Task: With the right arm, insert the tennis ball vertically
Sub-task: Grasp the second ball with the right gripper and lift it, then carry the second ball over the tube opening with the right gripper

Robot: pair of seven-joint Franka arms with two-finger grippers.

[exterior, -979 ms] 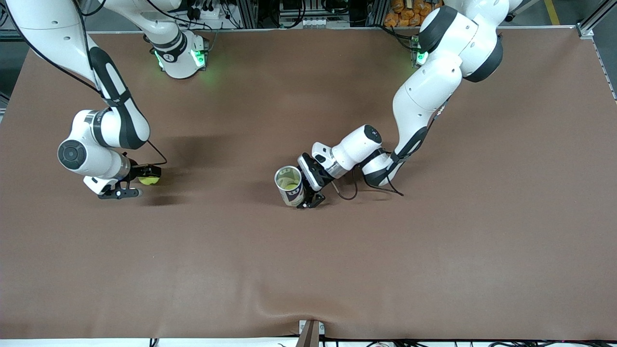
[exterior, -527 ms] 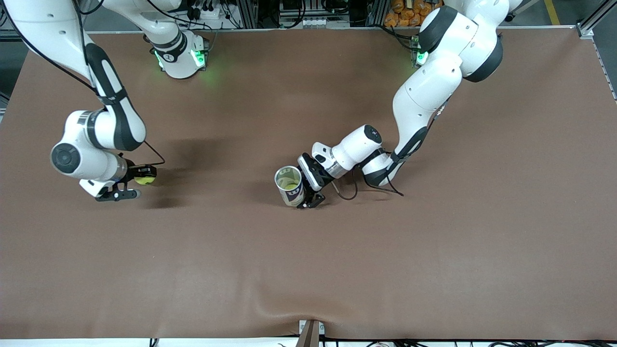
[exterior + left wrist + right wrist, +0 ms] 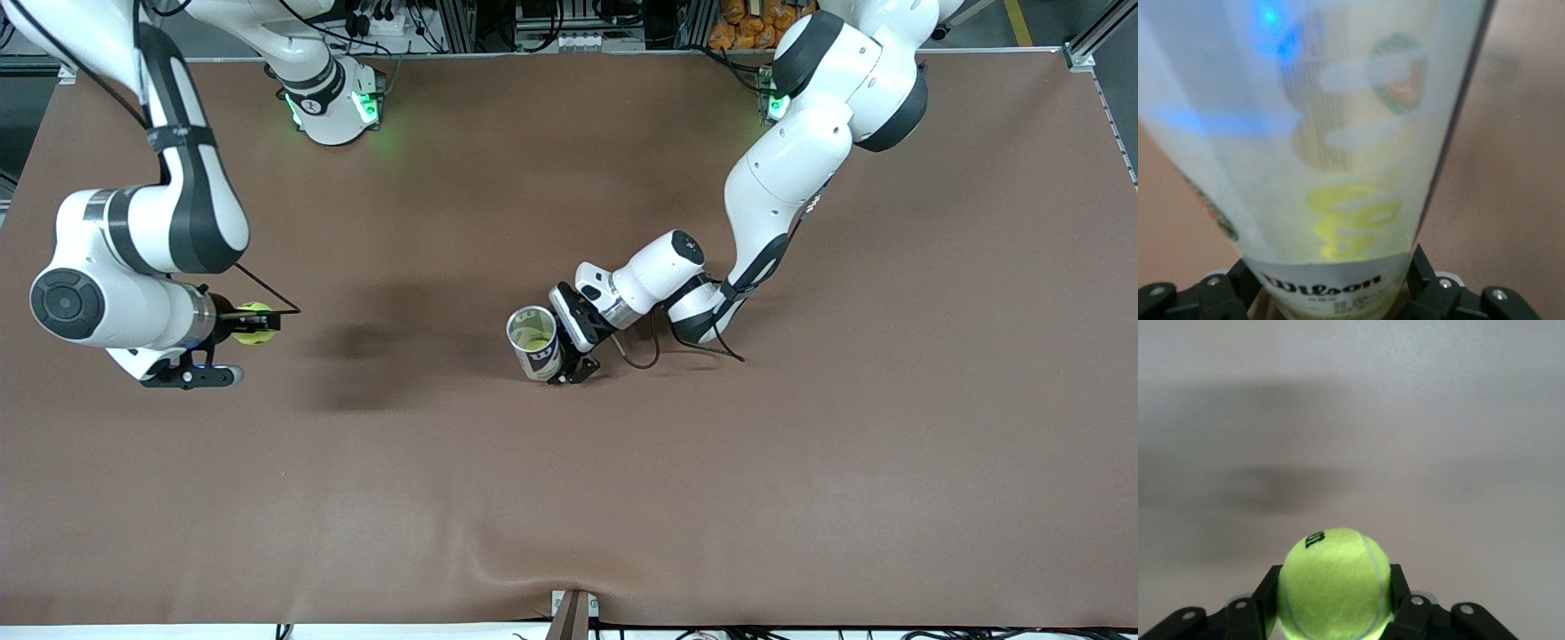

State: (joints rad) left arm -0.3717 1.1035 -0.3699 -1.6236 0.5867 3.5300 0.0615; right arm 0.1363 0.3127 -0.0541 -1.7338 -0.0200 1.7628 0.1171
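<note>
- A brown cloth-like cover (image 3: 800,462) spreads over the whole table, with a soft wrinkle at the edge nearest the front camera, above a small bracket (image 3: 573,613).
- Along the top of the front view stand metal frame rails (image 3: 551,27), cables and some orange packets (image 3: 747,22); green lights glow at both arm bases.
- The tennis ball (image 3: 252,324) is bright yellow-green. It sits pinched between the two black fingers of the right gripper (image 3: 256,324), up in the air over the table's right-arm end, with its shadow on the cloth beneath.
- In the right wrist view the ball (image 3: 1335,585) fills the gap between the fingers (image 3: 1399,597), which press against both of its sides; a dark printed word on the felt is only partly readable.
- The can (image 3: 532,341), a clear plastic tube with an open mouth, stands on the cloth near the table's middle, leaning slightly. Something yellow-green shows inside it.
- The left gripper (image 3: 569,348) clamps around the can's lower part, one finger on each side.
- In the left wrist view the can (image 3: 1331,167) fills the picture; a white band at its base reads "Wilson" in black, and above it are large yellow letters and a round green and orange emblem, too blurred to read.
- The left arm waits, holding the can.
</note>
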